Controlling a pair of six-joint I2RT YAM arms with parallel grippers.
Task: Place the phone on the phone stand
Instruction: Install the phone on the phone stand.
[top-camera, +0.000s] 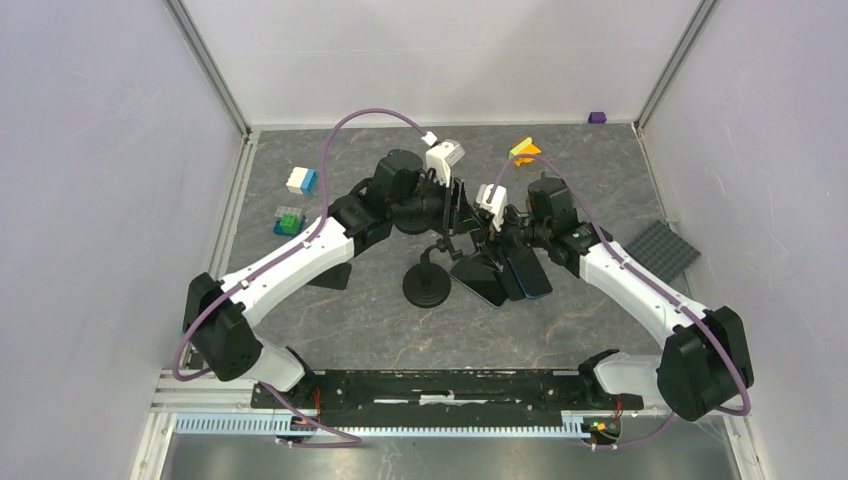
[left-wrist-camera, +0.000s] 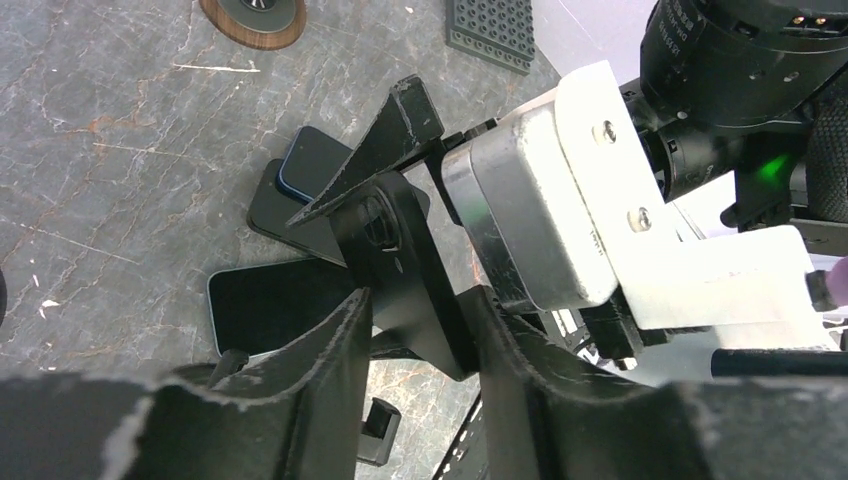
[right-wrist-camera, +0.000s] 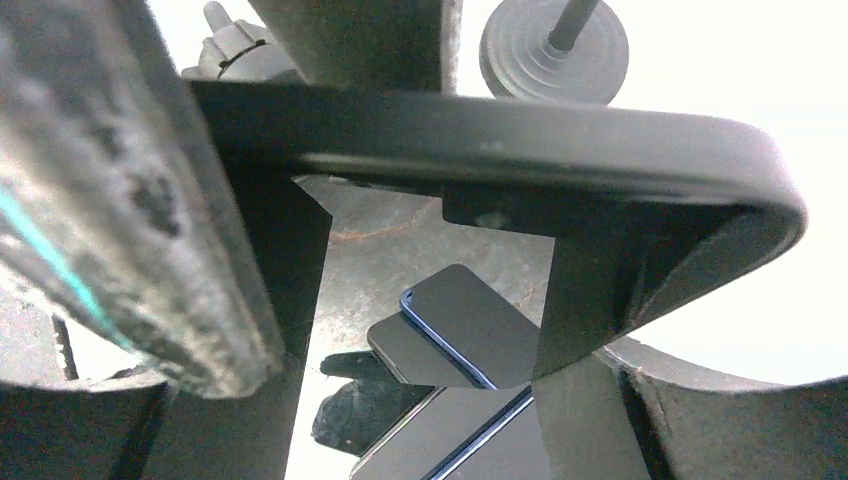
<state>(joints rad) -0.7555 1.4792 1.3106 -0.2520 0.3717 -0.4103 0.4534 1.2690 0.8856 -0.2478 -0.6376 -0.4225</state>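
Both arms crowd the middle of the table (top-camera: 560, 335): the left gripper (left-wrist-camera: 415, 320) straddles the black arm of the phone stand (top-camera: 427, 283), and the right gripper (top-camera: 478, 232) hangs just beside it, leaving no gap to pass between them. Overlapping phones (top-camera: 487, 283) (at least three) lie just right of the stand's base, barring a low approach there. Bare tabletop runs in front of the base toward the near rail. Toy bricks (top-camera: 301, 180) sit well left, a grey studded plate (top-camera: 660, 250) well right.
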